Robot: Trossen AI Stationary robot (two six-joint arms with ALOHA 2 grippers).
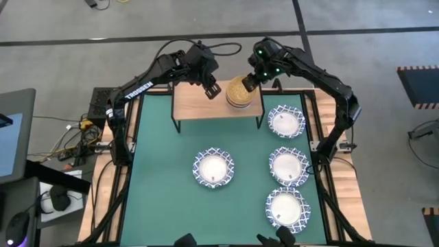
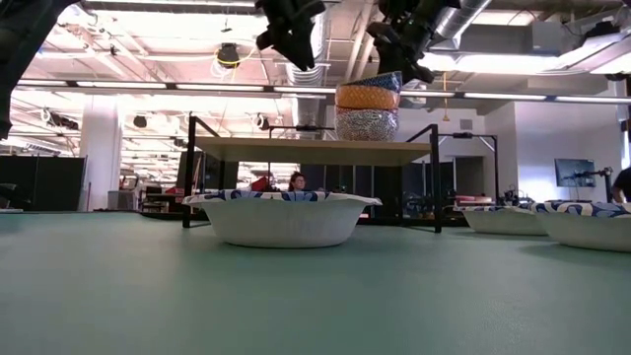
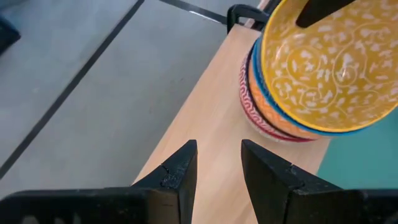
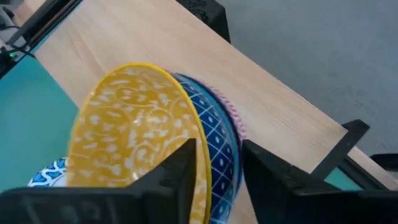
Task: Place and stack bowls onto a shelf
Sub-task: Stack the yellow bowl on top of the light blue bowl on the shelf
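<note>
A stack of small bowls (image 1: 239,93) stands on the right end of the shelf's wooden top (image 1: 199,106). Its top bowl (image 4: 124,137) is yellow inside and blue lattice outside, and sits tilted. An orange bowl and a red-patterned bowl (image 3: 249,102) lie under it. My right gripper (image 4: 219,154) is open at the stack's far rim, with the yellow rim between its fingers. My left gripper (image 3: 219,152) hangs open over the bare plank to the left of the stack, with nothing between its fingers. My right gripper comes slanting down from the far side and stands astride the stack's top rim (image 4: 208,158). One finger (image 4: 180,171) is inside the yellow bowl and the other (image 4: 267,174) is outside the blue wall. I cannot tell whether either finger touches.
Several wide white bowls with blue lattice rims sit on the green table: one at centre (image 1: 213,168) and three in a row along the right side (image 1: 285,122), (image 1: 288,166), (image 1: 287,208). The shelf's left half is bare plank. Black metal legs (image 1: 178,125) hold it above the table.
</note>
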